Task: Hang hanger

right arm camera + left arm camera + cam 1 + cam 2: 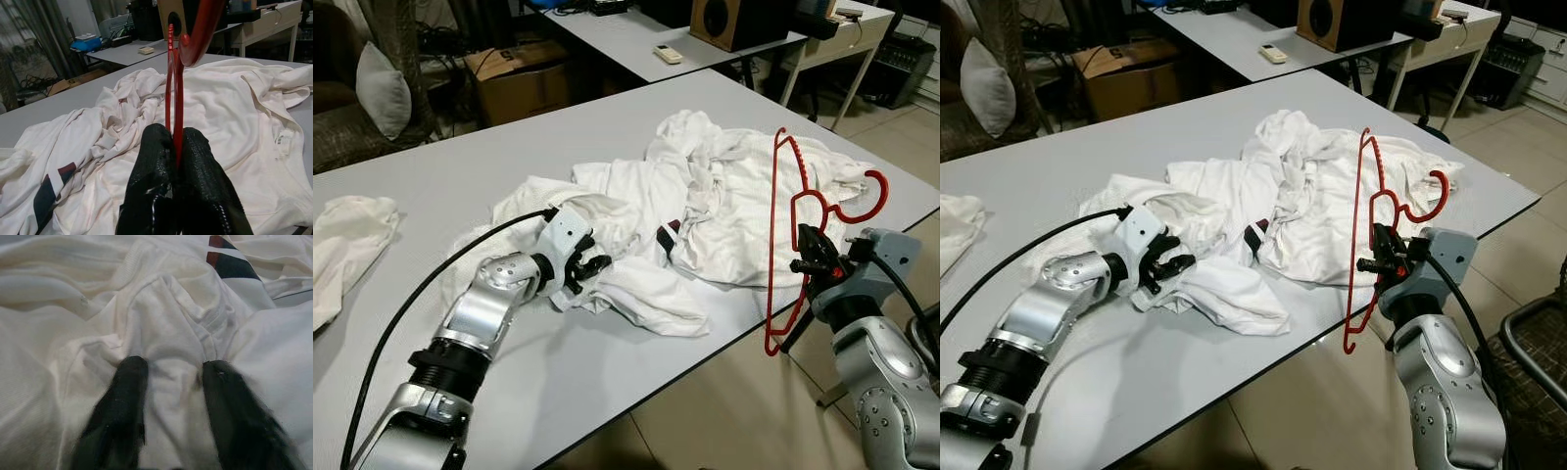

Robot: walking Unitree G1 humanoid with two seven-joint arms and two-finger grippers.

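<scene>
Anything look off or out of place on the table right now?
The white clothes lie in a crumpled heap, none spread flat. The red hanger stands on end in the right gripper at the table's edge, bare. The left gripper presses open into the fabric.

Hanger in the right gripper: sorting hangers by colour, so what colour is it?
Red; the hanger shows best in the left eye view.
</scene>
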